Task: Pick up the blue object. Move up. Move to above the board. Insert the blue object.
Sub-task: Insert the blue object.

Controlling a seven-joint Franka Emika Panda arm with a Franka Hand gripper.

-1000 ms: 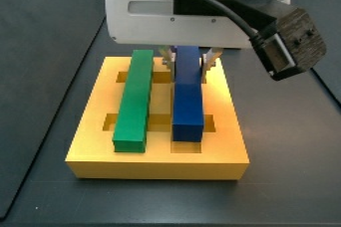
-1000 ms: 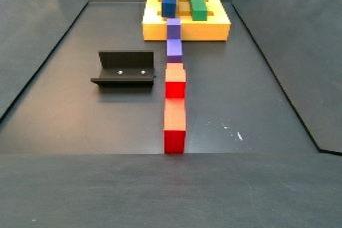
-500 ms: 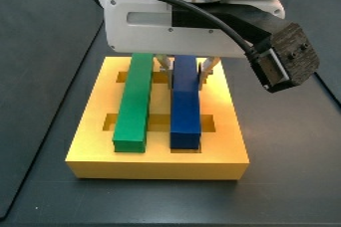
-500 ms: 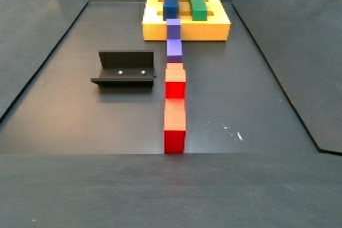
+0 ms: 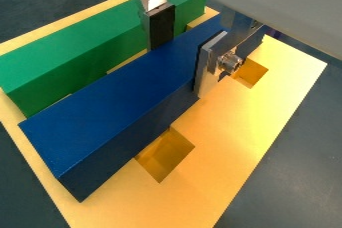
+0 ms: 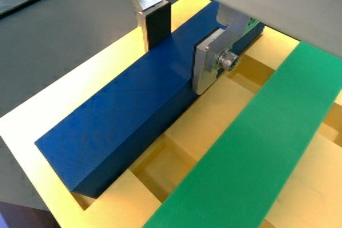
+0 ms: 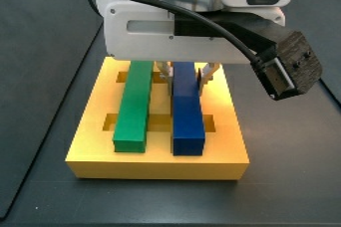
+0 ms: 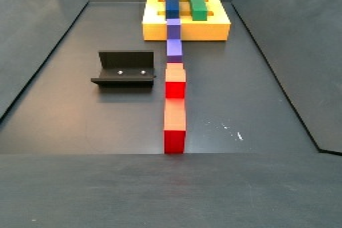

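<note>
Over the board I see my gripper straddling the blue object across its long axis, fingers closed on it

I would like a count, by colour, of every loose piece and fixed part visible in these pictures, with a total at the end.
Blue bar, between the pincer fingers, on the board: 1
Green bar: 1
Yellow board: 1
Purple blocks: 2
Red blocks: 2
Dark fixture: 1
Total: 8
</note>
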